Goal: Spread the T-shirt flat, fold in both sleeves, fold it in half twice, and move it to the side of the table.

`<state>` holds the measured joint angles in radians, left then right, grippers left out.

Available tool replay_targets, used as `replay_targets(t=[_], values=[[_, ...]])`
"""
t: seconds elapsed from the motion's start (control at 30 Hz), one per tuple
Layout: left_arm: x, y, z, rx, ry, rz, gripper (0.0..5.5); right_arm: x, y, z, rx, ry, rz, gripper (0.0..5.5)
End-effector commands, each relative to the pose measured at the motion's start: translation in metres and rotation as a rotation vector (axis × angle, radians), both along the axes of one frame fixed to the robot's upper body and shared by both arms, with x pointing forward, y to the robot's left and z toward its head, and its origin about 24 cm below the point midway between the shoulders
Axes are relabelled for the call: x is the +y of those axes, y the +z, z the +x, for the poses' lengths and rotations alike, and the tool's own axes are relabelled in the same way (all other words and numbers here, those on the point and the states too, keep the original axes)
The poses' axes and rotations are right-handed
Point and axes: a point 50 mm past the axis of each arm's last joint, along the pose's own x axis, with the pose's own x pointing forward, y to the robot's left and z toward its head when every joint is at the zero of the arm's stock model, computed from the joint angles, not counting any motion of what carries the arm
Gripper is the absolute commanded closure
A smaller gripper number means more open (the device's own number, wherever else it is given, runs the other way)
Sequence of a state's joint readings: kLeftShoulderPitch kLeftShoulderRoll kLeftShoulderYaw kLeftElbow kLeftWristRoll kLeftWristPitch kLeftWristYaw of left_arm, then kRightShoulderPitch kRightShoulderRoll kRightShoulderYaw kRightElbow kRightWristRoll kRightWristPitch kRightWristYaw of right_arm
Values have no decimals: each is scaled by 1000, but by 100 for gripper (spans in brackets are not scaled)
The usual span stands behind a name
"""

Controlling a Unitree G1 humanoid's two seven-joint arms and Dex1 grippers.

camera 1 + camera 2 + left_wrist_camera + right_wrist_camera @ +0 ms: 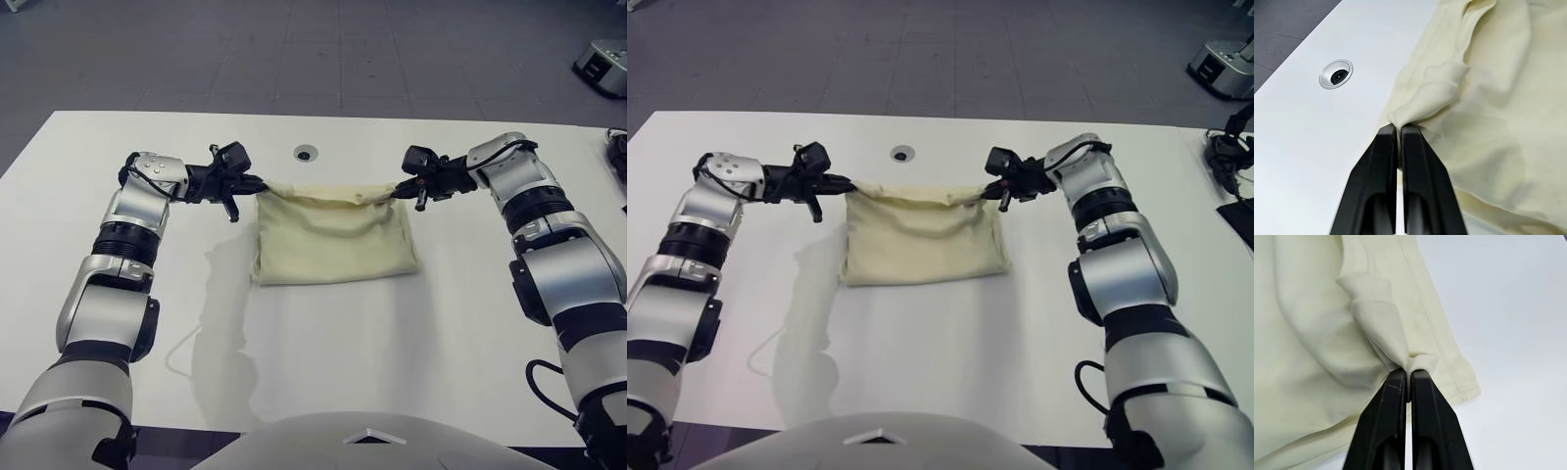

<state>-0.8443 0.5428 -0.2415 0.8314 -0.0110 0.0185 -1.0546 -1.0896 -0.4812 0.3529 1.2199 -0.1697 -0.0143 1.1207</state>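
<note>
I have the T-shirt (336, 238) in the middle of the white counter (118, 215). It is a cream cloth already folded down to a squat rectangle. Its near edge and most of its body lie on the counter surface. The far edge is drawn out between my two sets of jaws and dips a little in the middle.

The left jaws are closed tight on the far left corner of the T-shirt. In the left wrist view the two black fingers (1382, 161) meet, with a small bunch of fabric nipped at their tips, and the rest of the cloth spreads away beyond them. The right jaws are likewise clamped on the far right corner. The right wrist view shows a gathered tuck of fabric caught between the closed fingers (1425, 401), with a stitched hem running past just beside them.

Both sets of jaws sit level with each other at the far edge of the T-shirt, pointing inward toward one another. A round cable port (306, 153) is set in the counter just beyond that edge, nearer the left jaws.
</note>
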Motion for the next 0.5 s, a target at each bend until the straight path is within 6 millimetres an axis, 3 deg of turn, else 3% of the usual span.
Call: replay_targets(t=[0.03,0.17,0.3,0.37,0.5], values=[[-4,5,9,-50,46,12,550,5,11,9,-118,-34,2,549],[1,3,19,-123,236,2,468,6,13,18,-319,-219,57,474],[15,11,21,-222,410,-18,410,3,9,17,-458,-232,28,417],[17,11,14,-246,389,2,379,6,6,14,-486,-199,38,388],[3,9,-19,-263,237,61,305,15,3,4,-546,-83,41,317]])
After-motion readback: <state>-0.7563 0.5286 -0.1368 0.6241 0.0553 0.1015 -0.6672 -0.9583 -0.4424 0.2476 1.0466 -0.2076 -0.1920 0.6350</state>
